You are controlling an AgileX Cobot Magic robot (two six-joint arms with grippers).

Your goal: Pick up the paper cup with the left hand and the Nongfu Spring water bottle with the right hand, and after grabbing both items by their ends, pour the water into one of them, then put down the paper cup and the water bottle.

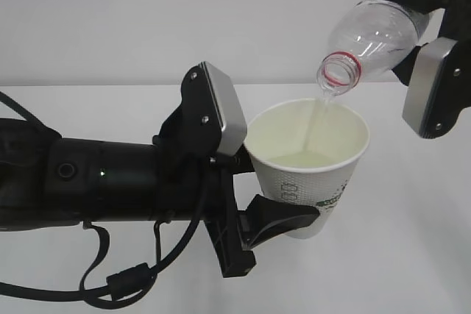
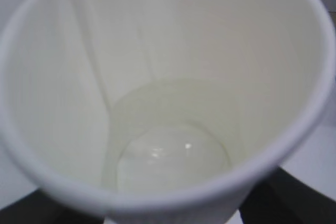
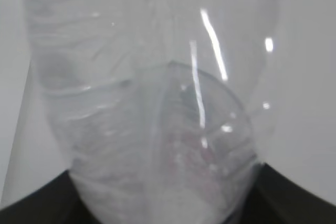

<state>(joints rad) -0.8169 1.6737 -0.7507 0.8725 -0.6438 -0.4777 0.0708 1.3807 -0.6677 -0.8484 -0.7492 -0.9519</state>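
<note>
Above the upright, left-held paper cup, right fingers grip the water bottle, mouth down-left.

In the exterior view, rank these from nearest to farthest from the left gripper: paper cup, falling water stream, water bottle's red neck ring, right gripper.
1. paper cup: held in the left gripper, touching it.
2. water stream: falling inside the cup, up and right.
3. red neck ring: above the cup's rim.
4. right gripper: far upper right, holding the water bottle.
</note>
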